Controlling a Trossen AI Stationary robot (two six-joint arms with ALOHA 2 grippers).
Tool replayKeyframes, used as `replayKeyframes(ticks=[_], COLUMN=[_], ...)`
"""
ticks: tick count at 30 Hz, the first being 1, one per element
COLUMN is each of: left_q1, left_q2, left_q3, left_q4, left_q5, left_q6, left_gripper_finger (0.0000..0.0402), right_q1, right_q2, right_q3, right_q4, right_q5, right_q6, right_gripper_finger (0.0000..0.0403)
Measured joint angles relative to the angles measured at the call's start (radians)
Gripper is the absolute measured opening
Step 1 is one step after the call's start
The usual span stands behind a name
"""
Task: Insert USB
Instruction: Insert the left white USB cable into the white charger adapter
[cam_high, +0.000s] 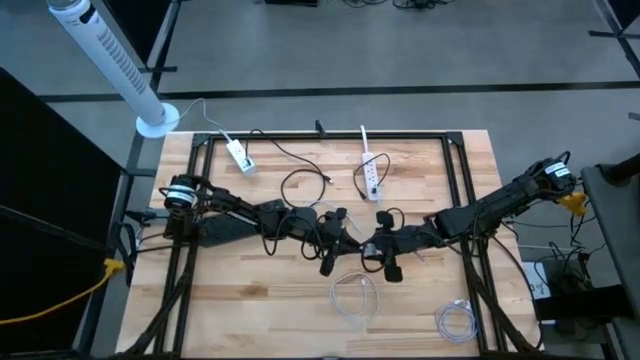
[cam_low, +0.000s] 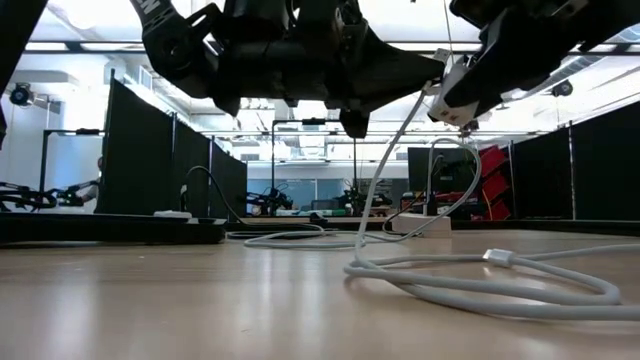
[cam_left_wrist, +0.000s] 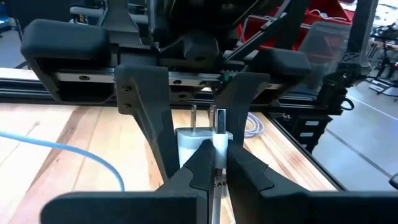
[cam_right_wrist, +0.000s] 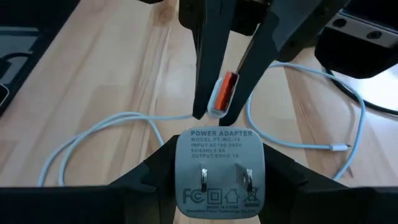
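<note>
Pale wooden planks form the worktop (cam_high: 250, 310), framed by black rails, with a grey floor around it and a white tower fan (cam_high: 110, 62) standing off the far left corner. Both dark arms reach in from the sides and meet near the middle of the surface.

In the right wrist view, the right pincer (cam_right_wrist: 214, 165) is clamped on a white square power adapter (cam_right_wrist: 222, 172), its face printed with "POWER ADAPTER" and its two metal prongs pointing at the camera. Just beyond it in the same view, the left pincer (cam_right_wrist: 230, 102) has its fingers closed on a white USB plug with an orange-red insert (cam_right_wrist: 223, 94), the plug held just above the adapter's far edge; whether the two touch cannot be told. The left wrist view shows the same meeting from the other side: the left pincer (cam_left_wrist: 214, 165) is pinched on the thin plug, with the adapter (cam_left_wrist: 196, 140) right behind it.

A white charging cable (cam_high: 352, 297) lies coiled on the planks just in front of the pincers, and a second white cable coil (cam_high: 456, 320) rests nearer the right front corner. Toward the back sit a white power strip (cam_high: 372, 176) and a small white plug block (cam_high: 240, 155) with a black cord (cam_high: 300, 178) looping between them.
</note>
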Motion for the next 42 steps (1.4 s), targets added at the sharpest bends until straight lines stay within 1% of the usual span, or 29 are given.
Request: replayKeyframes(ticks=[5, 10, 16, 19, 27, 30, 35, 38, 42], left_q1=[0.0, -0.007, -0.015, -0.019, -0.021, -0.021, -0.024, -0.024, -0.018], left_q2=[0.0, 0.0, -0.002, -0.002, -0.005, -0.033, -0.118, -0.14, -0.128], left_q3=[0.0, 0.0, 0.001, 0.002, 0.002, -0.004, -0.007, -0.007, -0.008], left_q4=[0.011, 0.011, 0.028, 0.027, 0.008, -0.047, -0.238, -0.317, -0.384], left_q5=[-0.003, -0.046, -0.052, -0.072, -0.076, -0.071, -0.082, -0.147, -0.158], left_q6=[0.0, 0.008, 0.019, 0.019, 0.022, 0.046, 0.104, 0.078, 0.016], left_gripper_finger=[0.0017, 0.0017, 0.0017, 0.0017, 0.0017, 0.0017, 0.0017, 0.0017, 0.0017], right_q1=[-0.001, -0.002, -0.002, -0.006, -0.005, 0.007, 0.027, 0.029, 0.029], right_q2=[0.0, 0.0, 0.0, 0.001, -0.006, -0.037, -0.121, -0.156, -0.16], right_q3=[0.0, 0.005, 0.041, 0.046, 0.048, 0.051, 0.054, 0.059, 0.132], right_q4=[0.011, 0.009, 0.002, 0.004, -0.029, -0.074, -0.131, -0.149, -0.315], right_q5=[0.009, 0.024, 0.022, 0.023, 0.024, 0.029, 0.066, 0.088, 0.079], right_q6=[0.0, 0.009, 0.011, 0.012, 0.05, 0.065, 0.053, 0.041, 0.046], right_gripper_finger=[0.0141, 0.0141, 0.0141, 0.0141, 0.0141, 0.0141, 0.0141, 0.0141, 0.0141])
